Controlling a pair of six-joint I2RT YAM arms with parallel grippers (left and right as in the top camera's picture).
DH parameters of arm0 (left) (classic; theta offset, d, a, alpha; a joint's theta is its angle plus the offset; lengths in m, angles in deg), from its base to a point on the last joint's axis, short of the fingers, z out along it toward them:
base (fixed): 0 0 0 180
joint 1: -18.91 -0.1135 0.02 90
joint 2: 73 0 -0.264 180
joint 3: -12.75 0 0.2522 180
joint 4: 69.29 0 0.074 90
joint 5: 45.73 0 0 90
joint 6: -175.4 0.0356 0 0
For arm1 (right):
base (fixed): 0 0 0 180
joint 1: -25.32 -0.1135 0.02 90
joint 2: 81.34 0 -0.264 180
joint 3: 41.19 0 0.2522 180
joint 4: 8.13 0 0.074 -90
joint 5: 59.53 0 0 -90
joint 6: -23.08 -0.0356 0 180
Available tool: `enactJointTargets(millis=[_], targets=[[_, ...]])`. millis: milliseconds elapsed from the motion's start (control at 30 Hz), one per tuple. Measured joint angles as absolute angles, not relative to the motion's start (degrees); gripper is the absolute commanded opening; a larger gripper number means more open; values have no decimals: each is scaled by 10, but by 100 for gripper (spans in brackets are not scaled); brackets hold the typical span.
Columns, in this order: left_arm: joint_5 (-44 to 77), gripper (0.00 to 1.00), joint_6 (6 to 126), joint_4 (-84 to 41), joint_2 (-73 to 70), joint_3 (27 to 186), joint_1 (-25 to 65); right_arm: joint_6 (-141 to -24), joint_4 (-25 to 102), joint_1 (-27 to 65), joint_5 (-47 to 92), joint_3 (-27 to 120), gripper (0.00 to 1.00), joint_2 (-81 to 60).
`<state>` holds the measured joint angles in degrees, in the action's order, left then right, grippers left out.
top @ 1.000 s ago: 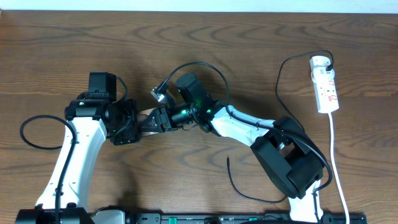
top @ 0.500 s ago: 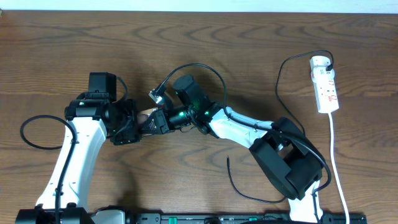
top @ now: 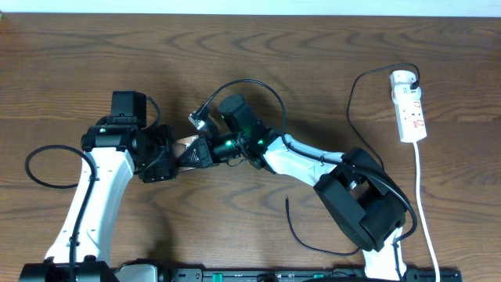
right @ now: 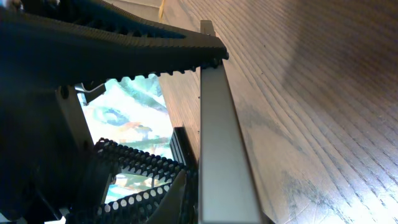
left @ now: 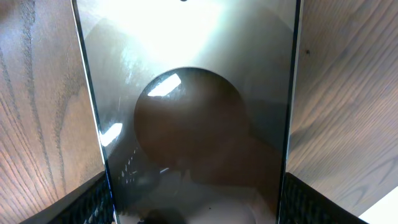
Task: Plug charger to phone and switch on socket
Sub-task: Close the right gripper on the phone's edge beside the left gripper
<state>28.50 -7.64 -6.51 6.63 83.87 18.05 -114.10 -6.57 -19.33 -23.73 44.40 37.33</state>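
Both grippers meet at the phone (left: 199, 93). The left gripper (top: 171, 157) clamps it by its long edges. The right gripper (top: 196, 153) touches its edge with the upper finger (right: 155, 43); grip unclear.

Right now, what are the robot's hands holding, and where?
The left gripper clamps the phone across its two long edges. The right gripper is at the phone too, but its grip cannot be told.
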Motion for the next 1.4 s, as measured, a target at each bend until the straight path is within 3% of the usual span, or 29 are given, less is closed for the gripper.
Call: enactJointTargets(millis=[400, 467, 833, 867, 1000, 1067, 1200, 1400], targets=[[285, 7, -76, -65, 66, 839, 181, -1143, -64, -193, -236, 444, 8, 373], [285, 7, -76, -65, 66, 839, 181, -1147, -63, -193, -235, 444, 1, 373], [285, 8, -76, -65, 66, 839, 181, -1149, -61, -193, -230, 444, 1, 373], [285, 14, -76, -65, 66, 839, 181, -1149, -61, -193, -230, 444, 1, 373], [285, 63, -75, -65, 66, 839, 181, -1148, -61, -193, -230, 444, 1, 373], [285, 79, -75, -65, 66, 839, 181, -1148, -61, -193, -230, 444, 1, 373], [285, 92, -72, -63, 66, 839, 181, -1146, -62, -193, -226, 444, 1, 373], [283, 94, -69, -63, 66, 842, 181, -1144, -62, -193, -224, 444, 1, 373]])
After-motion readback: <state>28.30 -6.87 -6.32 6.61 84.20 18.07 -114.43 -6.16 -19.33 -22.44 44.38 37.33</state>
